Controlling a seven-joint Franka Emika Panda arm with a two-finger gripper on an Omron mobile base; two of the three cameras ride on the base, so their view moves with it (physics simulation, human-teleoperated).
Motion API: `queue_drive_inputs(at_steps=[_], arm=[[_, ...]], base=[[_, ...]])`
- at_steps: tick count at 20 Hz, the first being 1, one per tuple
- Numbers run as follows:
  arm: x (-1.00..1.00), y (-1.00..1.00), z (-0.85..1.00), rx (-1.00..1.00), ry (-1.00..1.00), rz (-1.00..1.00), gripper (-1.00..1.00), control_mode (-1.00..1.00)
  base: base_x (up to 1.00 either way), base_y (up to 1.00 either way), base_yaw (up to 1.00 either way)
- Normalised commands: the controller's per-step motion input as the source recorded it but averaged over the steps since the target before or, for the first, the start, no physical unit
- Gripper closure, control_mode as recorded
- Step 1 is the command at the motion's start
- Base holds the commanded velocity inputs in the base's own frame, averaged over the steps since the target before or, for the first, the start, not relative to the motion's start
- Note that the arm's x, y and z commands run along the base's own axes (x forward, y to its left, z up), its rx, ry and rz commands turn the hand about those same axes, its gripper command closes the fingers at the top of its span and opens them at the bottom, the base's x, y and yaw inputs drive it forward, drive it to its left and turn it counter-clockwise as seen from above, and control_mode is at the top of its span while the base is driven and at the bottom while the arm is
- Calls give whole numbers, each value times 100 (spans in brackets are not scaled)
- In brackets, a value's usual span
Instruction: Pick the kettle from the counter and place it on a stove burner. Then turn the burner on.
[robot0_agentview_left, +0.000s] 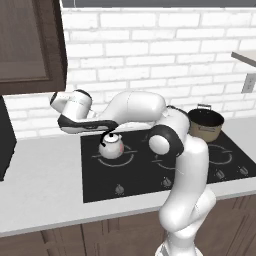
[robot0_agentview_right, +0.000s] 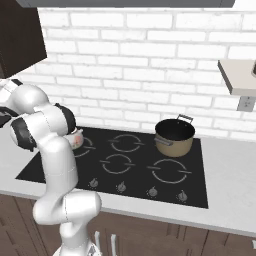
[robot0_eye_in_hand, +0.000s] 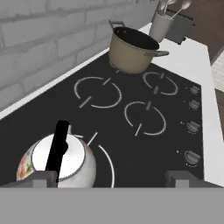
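White kettle on stove burner, beside left fingertip, gripper spread, empty

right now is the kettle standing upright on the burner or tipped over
Upright. The kettle sits on the stove burner ring with its lid on top and black handle arching over it, level in the left base view.
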Motion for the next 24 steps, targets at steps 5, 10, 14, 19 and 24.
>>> queue_drive_inputs(at_steps=[5, 10, 14, 19, 24], arm=[[-100, -29, -11, 0, -10, 27, -100, -100], [-88, -62, -42, 23, 17, 38, -100, -100], [-16, -32, -61, 34, 46, 47, -100, -100], [25, 1, -43, 23, 38, 53, -100, -100], [25, 25, -35, 20, 17, 30, -100, -100]], base=[[0, 0, 0], [0, 0, 0], [0, 0, 0], [0, 0, 0], [0, 0, 0]])
